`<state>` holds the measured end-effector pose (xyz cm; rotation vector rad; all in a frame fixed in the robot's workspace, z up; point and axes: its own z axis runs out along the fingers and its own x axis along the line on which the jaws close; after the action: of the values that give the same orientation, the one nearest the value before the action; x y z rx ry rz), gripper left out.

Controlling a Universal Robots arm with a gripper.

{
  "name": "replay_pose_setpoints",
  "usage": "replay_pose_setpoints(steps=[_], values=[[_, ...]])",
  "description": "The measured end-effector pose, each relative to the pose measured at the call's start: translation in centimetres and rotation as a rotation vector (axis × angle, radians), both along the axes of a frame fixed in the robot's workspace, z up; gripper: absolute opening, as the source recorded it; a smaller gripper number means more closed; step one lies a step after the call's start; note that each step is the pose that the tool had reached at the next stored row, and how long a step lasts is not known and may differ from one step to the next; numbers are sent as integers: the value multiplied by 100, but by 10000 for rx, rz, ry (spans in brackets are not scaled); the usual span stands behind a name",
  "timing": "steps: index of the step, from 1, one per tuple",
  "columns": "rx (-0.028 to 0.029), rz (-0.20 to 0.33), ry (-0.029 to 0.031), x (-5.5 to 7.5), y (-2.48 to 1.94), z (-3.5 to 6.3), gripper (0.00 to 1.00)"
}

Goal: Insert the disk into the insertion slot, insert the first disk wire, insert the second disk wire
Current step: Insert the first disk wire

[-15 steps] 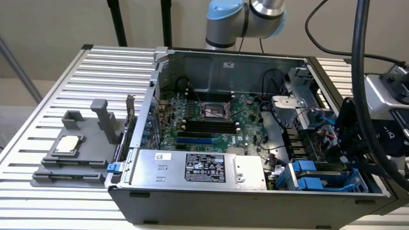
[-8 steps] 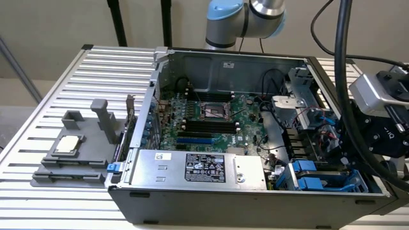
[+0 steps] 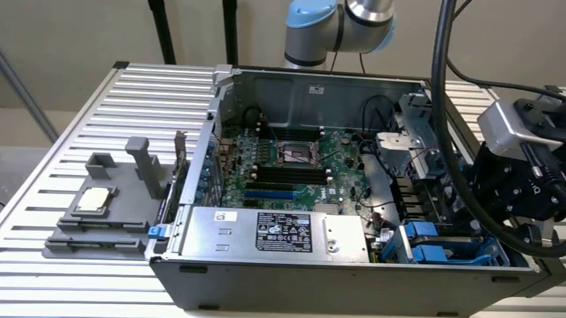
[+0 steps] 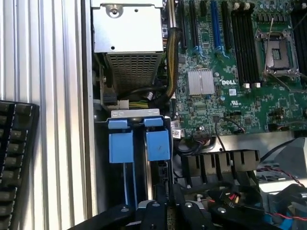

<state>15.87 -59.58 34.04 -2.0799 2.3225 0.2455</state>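
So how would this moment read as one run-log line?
scene: open computer case | gripper: shut, near drive cage | drive cage: blue tabs showing, beside power supply | held: cannot tell

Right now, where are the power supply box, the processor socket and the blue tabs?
power supply box (image 3: pixel 283 232), exterior view, on its black label.
processor socket (image 3: pixel 296 152), exterior view, on its middle.
blue tabs (image 4: pixel 120 147), wrist view, on one tab's flat face.
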Motion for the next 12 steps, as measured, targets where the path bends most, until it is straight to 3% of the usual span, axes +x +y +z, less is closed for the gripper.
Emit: replay_pose_setpoints(steps=[3,12], values=[[-43,-41,-1,-6,0,-2,17],[-67,-61,-2,-63,4,-2,17]])
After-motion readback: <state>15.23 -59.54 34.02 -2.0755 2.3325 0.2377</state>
